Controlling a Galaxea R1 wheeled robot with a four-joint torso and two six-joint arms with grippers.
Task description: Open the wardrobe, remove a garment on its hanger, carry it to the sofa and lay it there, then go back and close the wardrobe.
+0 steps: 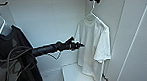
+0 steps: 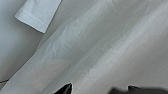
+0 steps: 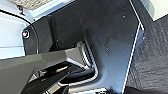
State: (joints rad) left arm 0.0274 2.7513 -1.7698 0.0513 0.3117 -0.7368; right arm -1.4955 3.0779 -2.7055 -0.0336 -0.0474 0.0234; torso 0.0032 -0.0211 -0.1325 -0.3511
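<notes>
The wardrobe (image 1: 50,17) stands open, showing its white interior. On the right inside hangs the garment (image 1: 93,44), a white T-shirt, on its pale hanger (image 1: 93,9), which hooks onto a dark peg. My left arm reaches in from the left. My left gripper (image 1: 78,45) is open at the shirt's left edge, about chest height. In the left wrist view the white garment (image 2: 100,50) is very close, with one sleeve (image 2: 37,15) off to the side. Two dark fingertips (image 2: 66,88) stand apart just before the cloth.
A black garment (image 1: 12,47) hangs on its own white hanger (image 1: 0,21) at the left, close beside my left arm. A white door panel (image 1: 139,39) stands at the right. A white shelf (image 1: 72,76) lies below the T-shirt. Dark carpet (image 3: 152,62) lies beside my base.
</notes>
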